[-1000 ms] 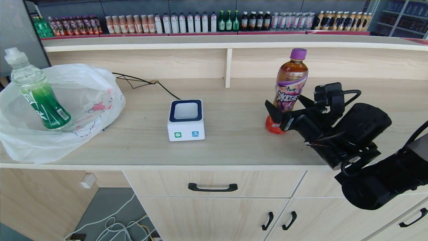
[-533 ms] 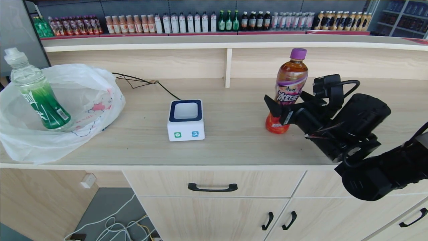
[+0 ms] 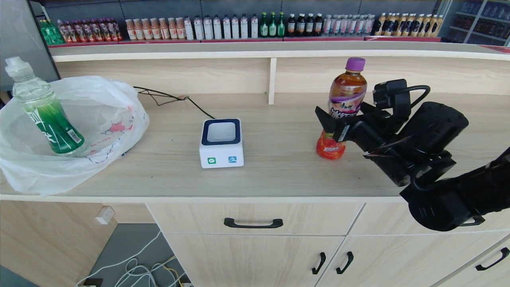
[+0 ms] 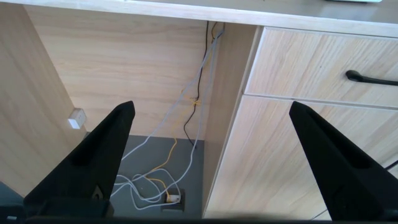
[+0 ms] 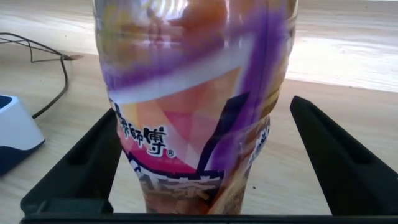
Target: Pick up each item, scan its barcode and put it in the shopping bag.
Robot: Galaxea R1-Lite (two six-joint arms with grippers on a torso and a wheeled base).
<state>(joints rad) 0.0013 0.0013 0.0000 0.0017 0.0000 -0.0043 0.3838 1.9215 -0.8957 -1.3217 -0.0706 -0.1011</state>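
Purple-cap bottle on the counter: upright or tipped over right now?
Upright. The purple-cap bottle stands on its base on the counter, cap on top, between the right gripper's open fingers.

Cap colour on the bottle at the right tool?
Purple cap; head view shows it best.

The right claw (image 3: 342,116) has been raised along the purple-capped drink bottle (image 3: 347,88), but only slightly. Its arm has been lifted likewise.
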